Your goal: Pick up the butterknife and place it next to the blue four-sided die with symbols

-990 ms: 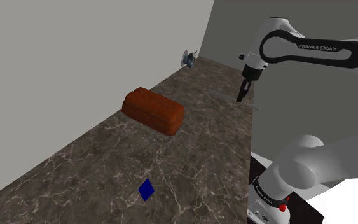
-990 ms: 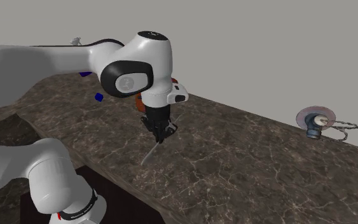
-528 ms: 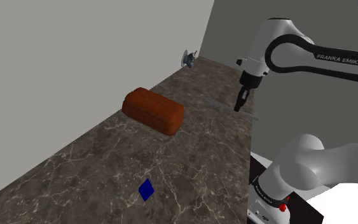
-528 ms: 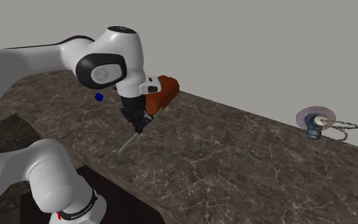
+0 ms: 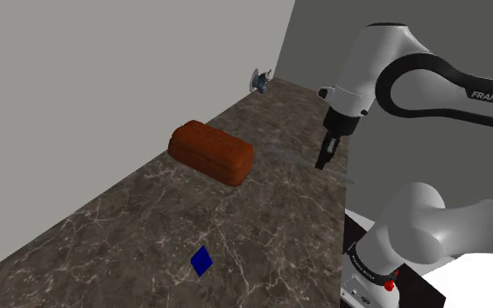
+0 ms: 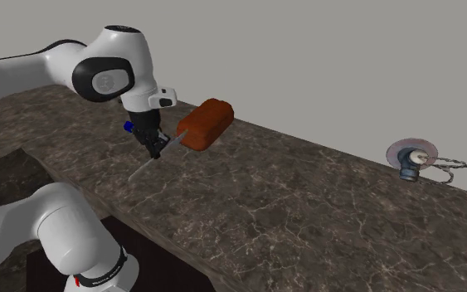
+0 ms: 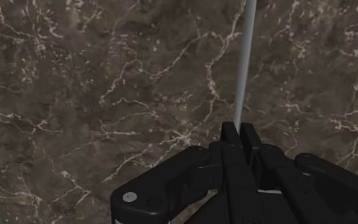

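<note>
The butterknife (image 5: 288,155) is a thin grey blade, held level above the dark marble counter (image 5: 139,229). My black gripper (image 5: 323,163) is shut on it near the counter's edge beside the stand. In the second exterior view the gripper (image 6: 157,150) carries the knife (image 6: 140,171) just in front of the brown loaf. In the wrist view the blade (image 7: 244,63) runs straight out from between the closed fingers (image 7: 229,135). The small blue die (image 5: 201,261) lies on the counter well short of the gripper, toward the shoulder view's bottom. The die (image 6: 128,127) also peeks out behind the hand.
A reddish-brown loaf-shaped block (image 5: 211,151) lies mid-counter near the grey wall. A round disc with a blue knob and chain (image 6: 412,158) rests at the counter's far end. The counter's edge runs beside the stand (image 5: 371,271).
My gripper has carried the knife along the counter, to the left in the second exterior view and lower in the shoulder view, closer to the die. The loaf and die have not moved.
</note>
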